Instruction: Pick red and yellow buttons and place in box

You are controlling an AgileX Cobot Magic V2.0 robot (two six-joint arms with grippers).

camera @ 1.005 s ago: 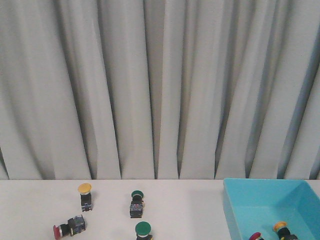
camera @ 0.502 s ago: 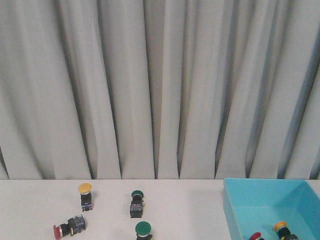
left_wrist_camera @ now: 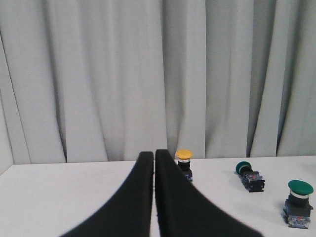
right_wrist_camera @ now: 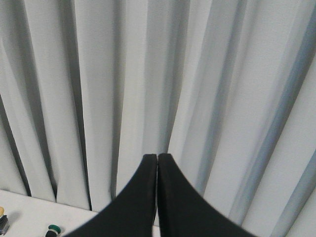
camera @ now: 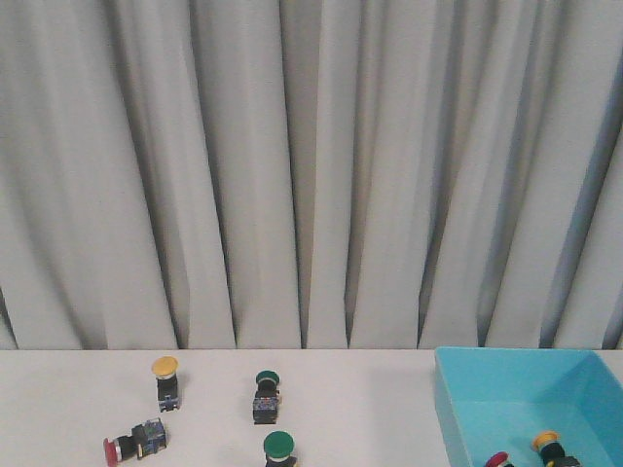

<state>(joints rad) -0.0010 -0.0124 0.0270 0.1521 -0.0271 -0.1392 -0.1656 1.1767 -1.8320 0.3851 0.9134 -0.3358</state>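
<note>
Turquoise plastic box point(camera: 458, 409) at worktop's point(camera: 58, 409) right, domed red point(camera: 498, 459) and yellow buttons point(camera: 547, 443) inside, yellow-capped button point(camera: 165, 381) upright and red-capped button point(camera: 133, 443) on its side at left among green-capped switches point(camera: 266, 394), pleated grey curtain point(camera: 311, 165), left gripper point(left_wrist_camera: 154, 154) and right gripper point(right_wrist_camera: 157, 157) black tapered fingers pressed together, empty.

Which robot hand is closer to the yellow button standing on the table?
Left. The left gripper is shut and points toward the yellow button, which stands well beyond its fingertips. The right gripper, also shut, mostly faces the curtain, with that button barely showing at the picture's edge.
</note>
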